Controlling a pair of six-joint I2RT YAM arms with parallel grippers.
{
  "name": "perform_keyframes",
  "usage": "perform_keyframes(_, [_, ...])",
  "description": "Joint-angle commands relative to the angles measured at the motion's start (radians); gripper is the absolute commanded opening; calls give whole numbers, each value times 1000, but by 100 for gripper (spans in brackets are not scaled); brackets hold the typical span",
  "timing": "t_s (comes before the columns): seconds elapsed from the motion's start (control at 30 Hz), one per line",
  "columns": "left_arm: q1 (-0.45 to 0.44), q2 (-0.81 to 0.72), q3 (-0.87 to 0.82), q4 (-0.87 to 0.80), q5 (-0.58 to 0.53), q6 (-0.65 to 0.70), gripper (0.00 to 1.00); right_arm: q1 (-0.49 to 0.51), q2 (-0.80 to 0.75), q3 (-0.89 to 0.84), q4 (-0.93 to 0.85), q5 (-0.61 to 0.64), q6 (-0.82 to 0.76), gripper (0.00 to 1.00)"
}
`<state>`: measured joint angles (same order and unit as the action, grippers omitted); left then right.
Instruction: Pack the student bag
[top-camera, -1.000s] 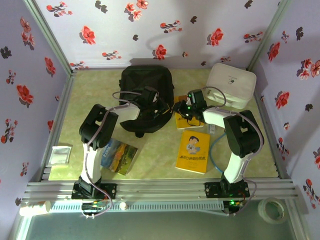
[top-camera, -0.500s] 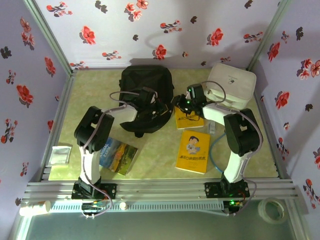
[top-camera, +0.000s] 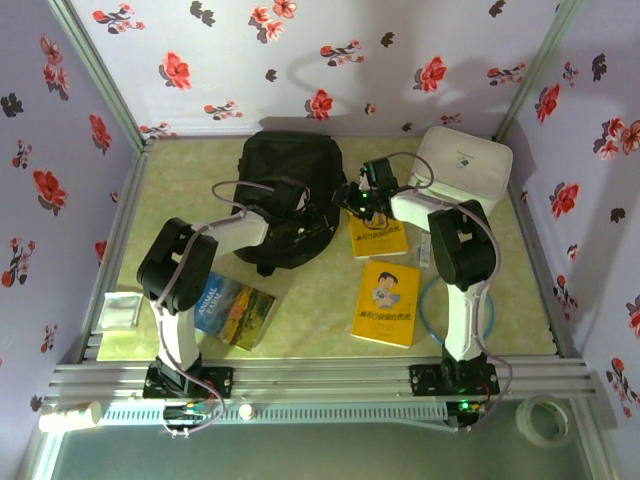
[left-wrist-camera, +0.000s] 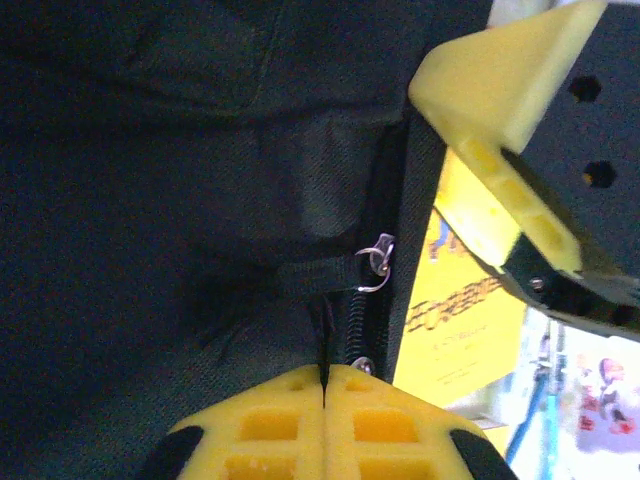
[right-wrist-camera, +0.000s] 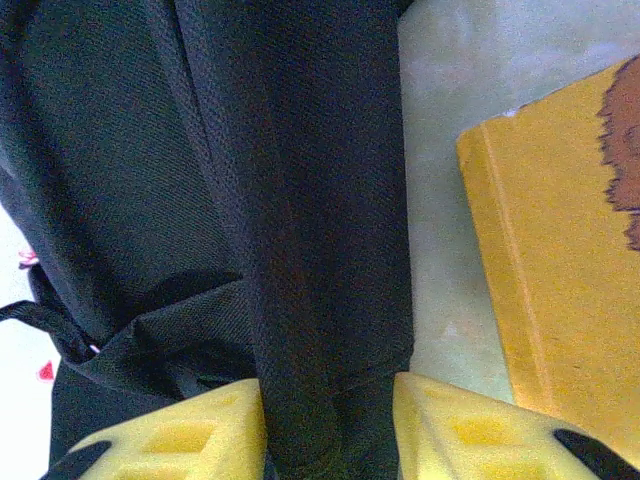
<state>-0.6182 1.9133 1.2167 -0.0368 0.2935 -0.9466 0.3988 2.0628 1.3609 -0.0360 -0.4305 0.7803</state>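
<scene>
The student bag lies at the far middle of the worktop. The left claw is pinched closed on a thin black strand by its zip; the right claw is closing on a fold of its fabric

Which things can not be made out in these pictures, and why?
Top view: inside of the student bag; its fabric covers it.
Left wrist view: where the black strand ends; the shut fingers of the left gripper hide it.
Right wrist view: how deep the bag's fabric sits in the right gripper; the bottom edge cuts it.
Right wrist view: the yellow book's title; the right edge cuts it off.
</scene>
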Motion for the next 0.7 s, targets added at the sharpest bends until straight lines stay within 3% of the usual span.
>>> perform_keyframes(0.0, [-13, -52, 48, -168, -90, 92, 0, 16, 20, 30, -30, 18, -18, 29])
perform_keyframes(0.2, [-33, -108, 76, -380, -202, 157, 0, 15, 22, 26, -11, 90, 12, 11])
perform_keyframes(0.43, [-51, -175, 97, -587, -308, 217, 0, 18, 8, -7, 15, 174, 49, 8])
perform_keyframes(0.67, [-65, -251, 80, -737, -371, 239, 0, 19, 22, -9, 2, 177, 60, 8])
